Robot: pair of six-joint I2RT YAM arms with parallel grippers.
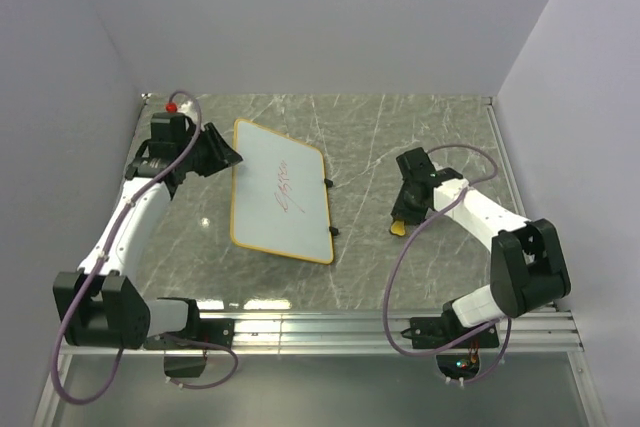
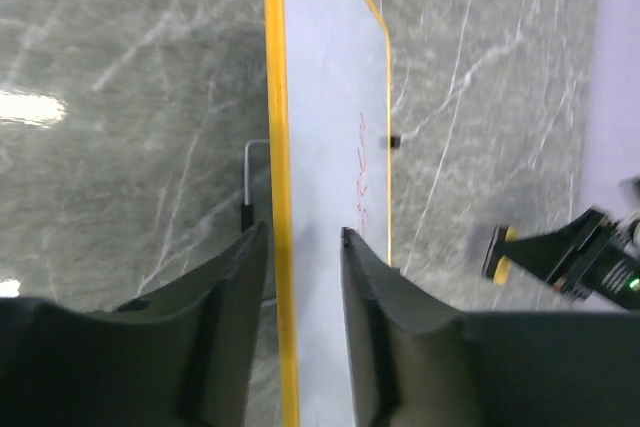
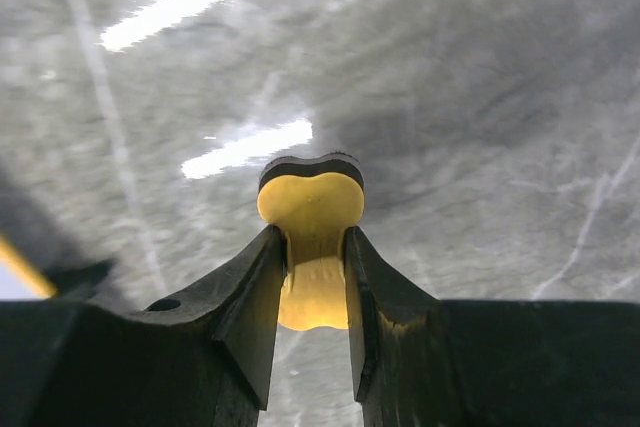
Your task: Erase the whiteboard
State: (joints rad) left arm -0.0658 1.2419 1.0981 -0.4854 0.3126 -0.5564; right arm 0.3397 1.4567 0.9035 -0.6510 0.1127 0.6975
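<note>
My work surface is a grey marble-patterned tabletop boxed in by plain pale lavender walls, with a ribbed aluminium rail along the bottom edge of the overhead frame. The white rectangular whiteboard with its thin yellow-orange frame sits left of centre, a small red scribble in its middle. My left gripper is at the board's upper left edge. My right gripper is right of centre, well apart from the board.

The left wrist view adds what the overhead cannot: the jaws are partly open above the framed edge, and a thin metal wire lies beside the board. The right wrist view shows the jaws pinching the waist of a yellow bone-shaped eraser with a black backing, close over the marble.
</note>
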